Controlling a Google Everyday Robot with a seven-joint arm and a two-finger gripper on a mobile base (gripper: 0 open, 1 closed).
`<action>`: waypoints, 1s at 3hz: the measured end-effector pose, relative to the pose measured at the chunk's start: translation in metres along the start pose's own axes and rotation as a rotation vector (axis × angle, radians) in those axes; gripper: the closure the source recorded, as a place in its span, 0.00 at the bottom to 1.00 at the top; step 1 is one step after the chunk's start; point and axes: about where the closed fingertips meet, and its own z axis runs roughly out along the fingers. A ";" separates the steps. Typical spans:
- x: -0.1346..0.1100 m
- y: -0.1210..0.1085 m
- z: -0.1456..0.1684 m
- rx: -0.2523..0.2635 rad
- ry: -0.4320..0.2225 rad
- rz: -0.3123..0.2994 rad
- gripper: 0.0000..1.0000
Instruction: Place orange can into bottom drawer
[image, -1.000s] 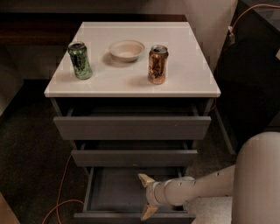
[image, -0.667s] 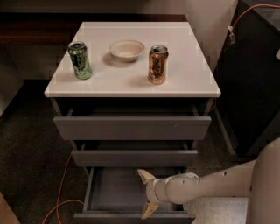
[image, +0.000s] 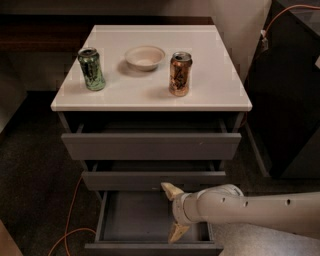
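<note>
the gripper (image: 174, 212) hangs above the pulled-out bottom drawer (image: 131, 216), fingers spread wide and holding nothing, with open floor to its left. the orange can (image: 180, 74) stands upright on the white top (image: 215, 85) near the front edge, its dark markings unreadable, right of a bowl (image: 145, 57) and a green can (image: 91, 69).

Lab-like room: robot claw (image: 175, 212) over bottom drawer (image: 132, 215), cable (image: 68, 215) on floor (image: 30, 190).

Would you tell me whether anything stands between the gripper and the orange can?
Yes: the gripper, fingers open, hangs over the open bottom drawer; the protruding middle drawer and top drawer lie between it and the orange can above.
</note>
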 end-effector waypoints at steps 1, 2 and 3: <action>0.000 0.000 0.000 0.000 0.000 0.000 0.00; -0.007 -0.006 -0.020 0.031 -0.023 0.021 0.00; -0.032 -0.017 -0.072 0.068 -0.058 0.037 0.00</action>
